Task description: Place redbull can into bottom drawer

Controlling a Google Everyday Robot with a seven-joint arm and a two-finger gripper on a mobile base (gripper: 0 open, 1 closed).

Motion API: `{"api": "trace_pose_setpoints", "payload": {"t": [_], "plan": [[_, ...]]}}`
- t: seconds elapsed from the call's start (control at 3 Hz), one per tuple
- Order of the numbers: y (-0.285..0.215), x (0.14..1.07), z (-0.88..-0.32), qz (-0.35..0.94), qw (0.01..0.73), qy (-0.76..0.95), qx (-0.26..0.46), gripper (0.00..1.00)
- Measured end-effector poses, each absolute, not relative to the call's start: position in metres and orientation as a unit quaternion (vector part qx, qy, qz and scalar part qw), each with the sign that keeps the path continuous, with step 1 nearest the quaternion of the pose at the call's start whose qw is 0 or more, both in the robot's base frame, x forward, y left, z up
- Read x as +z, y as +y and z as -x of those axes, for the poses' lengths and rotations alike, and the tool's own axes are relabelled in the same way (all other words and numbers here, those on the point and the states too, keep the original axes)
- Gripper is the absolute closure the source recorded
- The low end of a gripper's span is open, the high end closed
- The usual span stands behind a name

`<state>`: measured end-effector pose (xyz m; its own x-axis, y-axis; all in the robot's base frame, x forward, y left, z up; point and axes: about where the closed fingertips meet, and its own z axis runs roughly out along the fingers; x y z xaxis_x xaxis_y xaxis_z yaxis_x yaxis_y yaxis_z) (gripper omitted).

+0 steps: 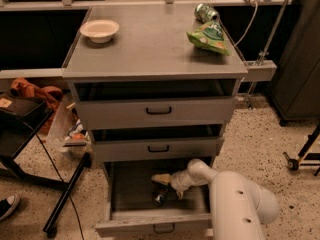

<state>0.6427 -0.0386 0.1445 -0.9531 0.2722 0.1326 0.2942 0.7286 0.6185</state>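
The bottom drawer (152, 227) of the grey cabinet is pulled out. My gripper (170, 187) reaches into it from the right, low over the drawer floor. The redbull can (161, 197) is a small dark can with a silvery end, lying tilted on the drawer floor between and just below my fingertips (161, 178). The fingers stand apart on either side of the can's upper end, wider than the can. My white arm (235, 204) fills the lower right.
A white bowl (99, 30), a green can (206, 12) and a green snack bag (209, 36) lie on the cabinet top (150, 49). The two upper drawers (158, 110) are slightly open. A dark stand (65, 196) and clutter sit on the floor at left.
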Motion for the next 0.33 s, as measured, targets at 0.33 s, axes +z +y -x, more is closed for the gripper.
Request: {"api": "trace_pose_setpoints", "payload": {"t": [0.33], "plan": [[-0.0386, 0.1445, -0.6427, 0.152, 0.016, -0.930, -0.335, 0.00]]}}
